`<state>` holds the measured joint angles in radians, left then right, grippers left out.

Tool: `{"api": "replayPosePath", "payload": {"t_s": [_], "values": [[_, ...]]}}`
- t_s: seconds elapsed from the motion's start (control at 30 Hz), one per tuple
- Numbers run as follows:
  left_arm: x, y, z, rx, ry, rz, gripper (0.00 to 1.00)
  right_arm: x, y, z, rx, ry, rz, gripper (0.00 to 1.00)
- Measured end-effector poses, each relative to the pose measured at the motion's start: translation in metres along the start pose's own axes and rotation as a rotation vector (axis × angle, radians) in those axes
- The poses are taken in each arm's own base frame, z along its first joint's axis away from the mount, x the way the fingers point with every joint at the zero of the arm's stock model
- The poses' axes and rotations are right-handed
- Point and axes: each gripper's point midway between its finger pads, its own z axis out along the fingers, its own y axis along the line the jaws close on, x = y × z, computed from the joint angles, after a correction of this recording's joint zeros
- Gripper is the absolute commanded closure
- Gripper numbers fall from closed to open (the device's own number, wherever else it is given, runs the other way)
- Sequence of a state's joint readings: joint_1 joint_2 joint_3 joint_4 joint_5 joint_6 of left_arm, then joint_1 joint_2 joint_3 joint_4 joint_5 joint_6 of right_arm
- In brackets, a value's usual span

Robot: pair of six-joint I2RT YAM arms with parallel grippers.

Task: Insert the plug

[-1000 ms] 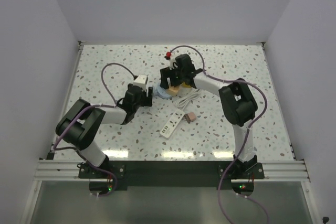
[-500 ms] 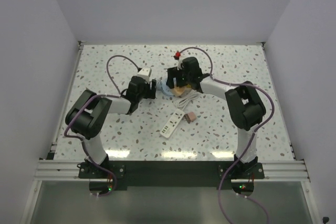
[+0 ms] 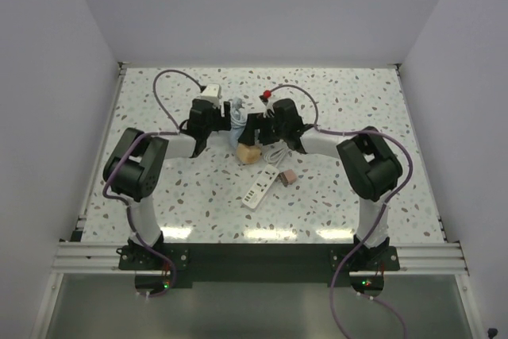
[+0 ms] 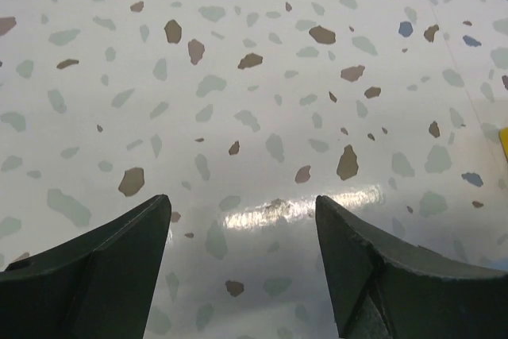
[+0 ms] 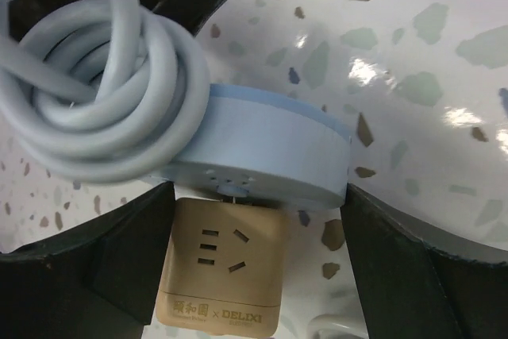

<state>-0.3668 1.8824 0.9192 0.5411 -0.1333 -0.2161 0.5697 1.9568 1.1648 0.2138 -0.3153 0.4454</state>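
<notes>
The dusty-pink plug (image 3: 288, 175) lies on the table at the end of a thin white cord (image 3: 278, 153), beside a white power strip (image 3: 260, 190). No gripper is near it. My right gripper (image 3: 253, 128) is open. In the right wrist view its jaws (image 5: 258, 196) stand wide on either side of a peach socket cube (image 5: 221, 273) and a round pale-blue socket (image 5: 270, 148) with a coiled blue cord (image 5: 95, 101). The peach cube (image 3: 248, 153) also shows from above. My left gripper (image 3: 231, 113) is open and empty over bare table (image 4: 242, 200).
A sliver of something yellow (image 4: 504, 142) shows at the right edge of the left wrist view. Both grippers are close together at the table's middle back, almost tip to tip. Purple arm cables (image 3: 171, 85) loop above the table.
My left arm has swung back, keeping its gripper close to the right one. My right gripper has turned a little. The peach cube now shows just in front of them.
</notes>
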Motion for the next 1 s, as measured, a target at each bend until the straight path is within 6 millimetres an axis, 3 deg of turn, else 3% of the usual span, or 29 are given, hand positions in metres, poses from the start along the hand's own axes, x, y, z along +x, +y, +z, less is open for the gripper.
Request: {"api": "replayPosePath", "payload": {"t_s": [0.13,0.37,0.5,0.57,0.8,1.0], "values": [[-0.013,-0.002,0.008,0.006,-0.025,-0.002,0.21,0.013,0.02,0.002,-0.068,0.027,0.015,0.15],[-0.015,-0.014,0.008,0.072,-0.027,0.025,0.2,0.034,0.042,0.005,-0.139,0.026,0.046,0.15],[-0.016,-0.02,0.008,0.108,-0.032,0.039,0.18,0.034,0.042,0.003,-0.147,-0.009,0.072,0.28],[-0.015,-0.017,0.008,0.095,-0.03,0.039,0.15,0.03,0.04,0.004,-0.132,-0.029,0.088,0.3],[-0.014,0.028,-0.006,-0.06,-0.034,-0.013,0.04,0.026,0.033,0.007,-0.082,-0.06,0.107,0.3],[-0.051,0.056,-0.021,-0.16,-0.121,-0.051,0.0,0.025,0.027,0.004,-0.048,-0.079,0.131,0.33]]}}
